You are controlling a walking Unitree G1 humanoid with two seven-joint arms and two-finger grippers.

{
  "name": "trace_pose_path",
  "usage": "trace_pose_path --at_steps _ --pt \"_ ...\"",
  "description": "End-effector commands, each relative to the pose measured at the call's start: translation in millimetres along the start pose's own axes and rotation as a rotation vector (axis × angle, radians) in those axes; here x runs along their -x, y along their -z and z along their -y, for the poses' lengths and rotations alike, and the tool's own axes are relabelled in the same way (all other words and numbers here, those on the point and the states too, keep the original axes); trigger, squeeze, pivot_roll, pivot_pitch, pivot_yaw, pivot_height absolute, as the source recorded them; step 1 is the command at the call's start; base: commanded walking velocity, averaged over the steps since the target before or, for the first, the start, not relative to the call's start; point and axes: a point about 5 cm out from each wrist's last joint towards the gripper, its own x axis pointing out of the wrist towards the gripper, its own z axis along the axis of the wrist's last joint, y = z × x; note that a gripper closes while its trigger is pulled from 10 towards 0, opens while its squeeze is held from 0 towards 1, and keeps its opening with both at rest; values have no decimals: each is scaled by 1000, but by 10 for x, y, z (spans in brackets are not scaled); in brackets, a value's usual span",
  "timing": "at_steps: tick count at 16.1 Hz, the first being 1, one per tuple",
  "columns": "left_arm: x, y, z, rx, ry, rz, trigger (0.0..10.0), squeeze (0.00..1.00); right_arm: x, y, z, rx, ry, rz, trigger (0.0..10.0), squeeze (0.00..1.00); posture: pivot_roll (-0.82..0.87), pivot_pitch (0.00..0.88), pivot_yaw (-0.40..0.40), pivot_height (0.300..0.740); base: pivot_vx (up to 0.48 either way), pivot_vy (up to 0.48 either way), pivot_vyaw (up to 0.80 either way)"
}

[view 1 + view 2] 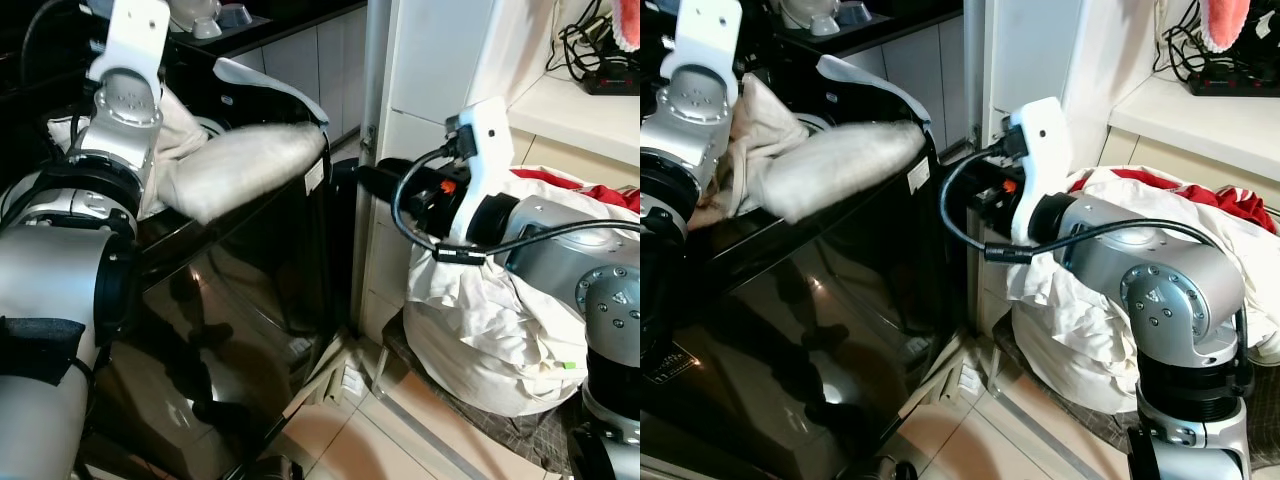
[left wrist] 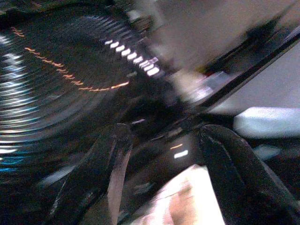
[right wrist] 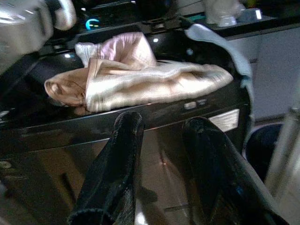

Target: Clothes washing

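A cream cloth point(image 1: 250, 165) lies draped over the top front edge of the black washing machine point(image 1: 230, 300). My left arm point(image 1: 125, 100) reaches over the machine's top. In the blurred left wrist view, my left gripper point(image 2: 166, 131) hangs open in front of the machine's dark, lit control panel, with a bit of cream cloth point(image 2: 187, 201) near the finger bases. My right gripper point(image 3: 163, 121) is open and empty. It is held out beside the machine's right side, level with its front panel, and points at the cream cloth point(image 3: 140, 82).
A big bundle of white laundry point(image 1: 480, 320) with a red garment point(image 1: 590, 190) on top sits on the floor under my right arm. White cabinets point(image 1: 430, 60) stand behind it, and a power strip point(image 1: 610, 75) lies on the counter. A pale curved piece point(image 1: 270, 85) rises at the machine's back.
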Motion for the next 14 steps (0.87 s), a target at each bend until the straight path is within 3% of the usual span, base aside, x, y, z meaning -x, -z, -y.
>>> trace_pose_path --at_steps 1,2,3,4,5,8,10,12,14 --pt "-6 -182 117 111 97 68 10000 0 7 -27 63 24 61 9 10000 0 -74 0 101 740 0 0 0" --pt "69 -116 386 242 242 94 10000 0 22 37 160 113 156 -52 10000 0 -82 0 105 740 0 0 0" --pt "97 -89 446 237 260 111 10000 0 27 57 182 141 177 -69 10000 0 -82 0 105 740 0 0 0" --pt "234 67 703 268 348 138 10000 0 46 91 281 175 269 -85 10000 1000 -85 0 98 740 0 0 0" --pt "410 194 934 349 471 173 10000 0 88 119 392 198 370 -99 10000 1000 -80 0 89 740 0 0 0" --pt "919 330 1297 499 807 235 10000 0 250 236 609 269 537 -194 10000 1000 -80 0 80 740 0 0 0" --pt "1310 355 1436 502 1007 286 10000 0 375 331 717 306 583 -273 10000 1000 -80 0 75 740 0 0 0" --pt "1406 367 1472 529 949 291 10000 0 444 414 827 299 597 -310 10000 1000 -81 0 75 740 0 0 0" --pt "1488 382 1554 485 973 281 10000 0 504 448 1022 288 666 -296 10000 1000 -87 0 79 740 0 0 0"
